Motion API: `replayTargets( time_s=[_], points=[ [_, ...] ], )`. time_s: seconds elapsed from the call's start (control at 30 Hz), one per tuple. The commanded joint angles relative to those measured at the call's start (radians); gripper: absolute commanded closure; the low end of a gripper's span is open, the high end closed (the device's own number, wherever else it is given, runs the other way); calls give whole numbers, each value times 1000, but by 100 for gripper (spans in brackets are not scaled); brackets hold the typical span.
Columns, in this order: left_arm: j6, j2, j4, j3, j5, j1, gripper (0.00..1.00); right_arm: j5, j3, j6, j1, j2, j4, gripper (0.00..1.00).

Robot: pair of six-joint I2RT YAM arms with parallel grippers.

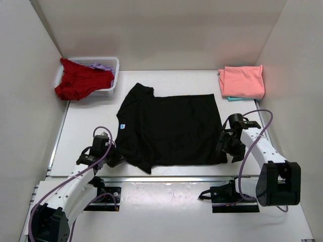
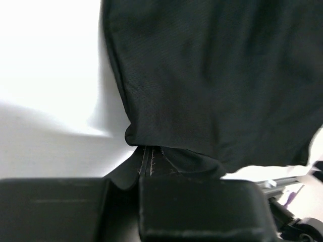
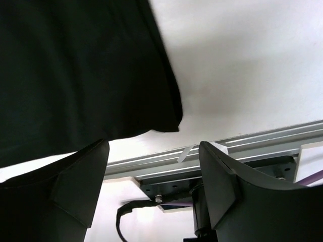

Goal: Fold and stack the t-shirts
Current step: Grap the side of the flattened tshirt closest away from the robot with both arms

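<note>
Our left pincer (image 2: 139,184) clenches the black t-shirt (image 1: 169,128) at its edge; our right pincer (image 3: 153,148) stands released beside a corner.

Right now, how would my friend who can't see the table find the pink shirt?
Start at the white table and go to its far right corner, past the black t-shirt spread flat in the middle. The salmon-pink t-shirt lies there. It is folded into a neat square; the red t-shirt hangs crumpled over the white basket at far left.
</note>
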Motion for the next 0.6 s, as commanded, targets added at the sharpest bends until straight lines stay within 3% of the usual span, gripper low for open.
replayTargets(
  time_s=[0.0, 0.1, 0.13, 0.2, 0.23, 0.57],
  points=[
    [42, -4, -20, 86, 32, 26, 100, 3, -37, 35, -10, 46, 56, 32],
    [27, -10, -43, 102, 60, 8, 100, 6, -54, 53, 3, 107, 95, 33],
    [28, -19, -54, 111, 64, 5, 100, -28, -60, 53, 10, 117, 112, 39],
    [39, -27, -93, 131, 83, 14, 99, -51, -59, 53, 5, 137, 123, 88],
    [33, -30, -106, 143, 90, 20, 99, -59, -54, 48, 3, 132, 110, 100],
    [117, -25, -388, 297, 187, 26, 98, -143, -5, 16, -36, -6, -63, 100]
  ],
)
